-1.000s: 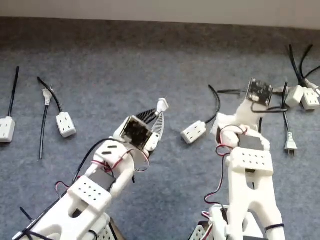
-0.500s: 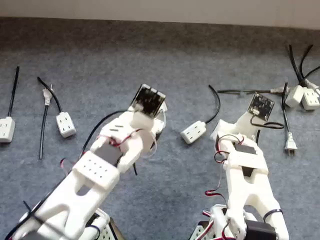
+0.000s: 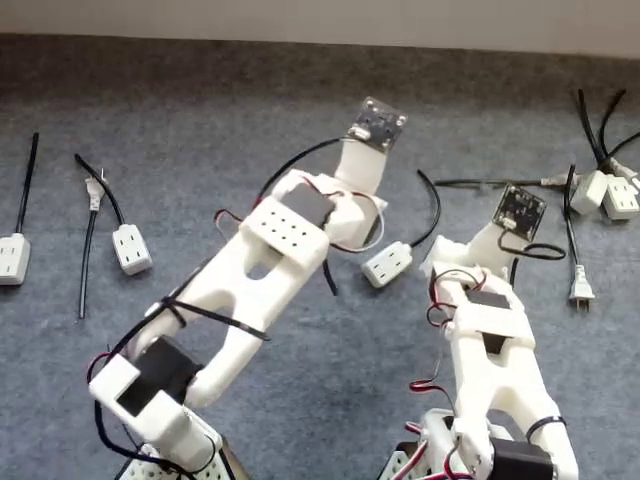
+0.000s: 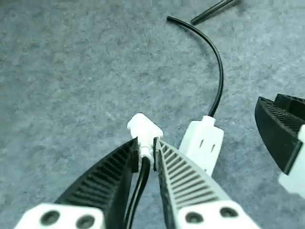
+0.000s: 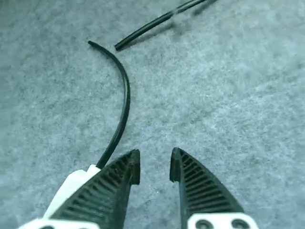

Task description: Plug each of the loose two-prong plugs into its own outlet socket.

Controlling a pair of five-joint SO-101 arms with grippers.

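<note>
In the left wrist view my left gripper (image 4: 146, 144) is shut on a white two-prong plug (image 4: 144, 129), and the plug's black cord runs back between the fingers. The plug hangs just beside a white outlet socket (image 4: 202, 143) lying on the grey carpet, apart from it. In the high view that socket (image 3: 388, 265) lies between the two arms. My right gripper (image 5: 155, 164) stands only slightly open over the carpet with nothing between its fingers. The same socket (image 5: 71, 187) is a short way off from the outer side of one finger. Its black cord (image 5: 120, 102) curves away.
More pieces lie on the carpet: a socket (image 3: 131, 249) and a loose plug (image 3: 94, 189) at the left, another socket (image 3: 12, 257) at the far left edge. At the far right are two sockets (image 3: 607, 193) and a loose plug (image 3: 580, 290).
The left arm has swung up and to the right with the plug, from left of centre to beside the middle socket. The right arm came down a little, then kept still.
</note>
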